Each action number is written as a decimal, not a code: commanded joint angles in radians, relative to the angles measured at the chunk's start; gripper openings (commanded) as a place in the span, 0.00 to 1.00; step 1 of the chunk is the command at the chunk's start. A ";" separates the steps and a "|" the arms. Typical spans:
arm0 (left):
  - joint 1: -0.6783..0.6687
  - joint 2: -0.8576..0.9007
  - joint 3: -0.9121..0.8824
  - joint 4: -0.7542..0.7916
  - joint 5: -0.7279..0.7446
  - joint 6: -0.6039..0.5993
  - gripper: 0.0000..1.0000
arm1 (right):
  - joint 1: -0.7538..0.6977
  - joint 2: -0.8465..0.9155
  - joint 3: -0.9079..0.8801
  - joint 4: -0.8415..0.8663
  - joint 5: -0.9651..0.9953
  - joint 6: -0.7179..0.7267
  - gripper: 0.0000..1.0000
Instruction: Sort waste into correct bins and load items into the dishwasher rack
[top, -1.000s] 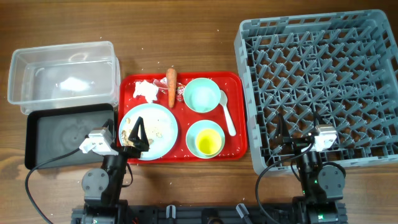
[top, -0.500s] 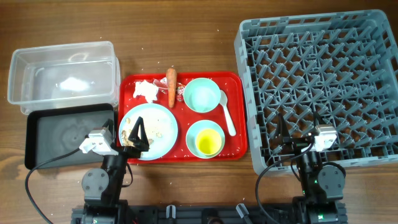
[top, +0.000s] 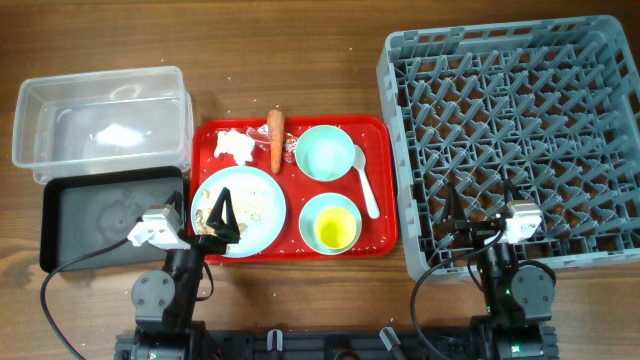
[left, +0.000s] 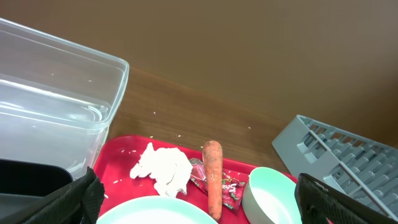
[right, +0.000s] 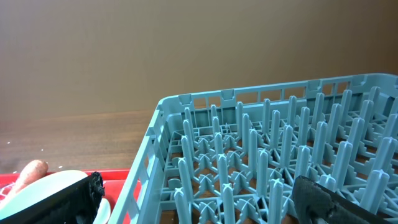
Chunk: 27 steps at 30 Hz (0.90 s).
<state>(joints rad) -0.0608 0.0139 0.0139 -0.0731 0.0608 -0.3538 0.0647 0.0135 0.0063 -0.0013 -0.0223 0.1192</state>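
On the flat red tray (top: 212, 135) lie a crumpled white tissue (top: 236, 145), an orange carrot (top: 276, 139) and a red-and-white wrapper (top: 291, 148). A pale blue plate (top: 245, 215) holds crumbly scraps (top: 252, 211). One mint bowl (top: 325, 152) is empty; another (top: 329, 223) holds a yellow cup (top: 335, 231). A white spoon (top: 365, 182) lies beside them. The clear tub (top: 100, 124) and black tray (top: 110, 213) stand at left, the grey rack (top: 515, 140) at right. My left gripper (top: 220, 213) is open over the plate's left edge. My right gripper (top: 478, 215) is open over the rack's front edge.
In the left wrist view the tissue (left: 163, 168), carrot (left: 213, 176), wrapper (left: 230, 190) and a bowl (left: 272, 200) lie ahead, with the clear tub (left: 56, 112) at left. The right wrist view shows the rack's pegs (right: 261, 162). Bare wooden table surrounds everything.
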 joint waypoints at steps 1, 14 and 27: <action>-0.001 -0.011 -0.008 0.002 0.002 -0.002 1.00 | -0.002 -0.006 -0.001 0.006 -0.013 0.015 1.00; -0.001 -0.011 -0.008 0.002 -0.013 0.009 1.00 | -0.002 -0.006 -0.001 0.006 -0.013 0.014 1.00; -0.001 -0.011 -0.008 0.156 0.043 0.002 1.00 | -0.001 -0.006 -0.001 0.074 -0.062 0.102 1.00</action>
<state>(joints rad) -0.0608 0.0139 0.0078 -0.0021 0.0696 -0.3534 0.0647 0.0139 0.0063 0.0257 -0.0422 0.1638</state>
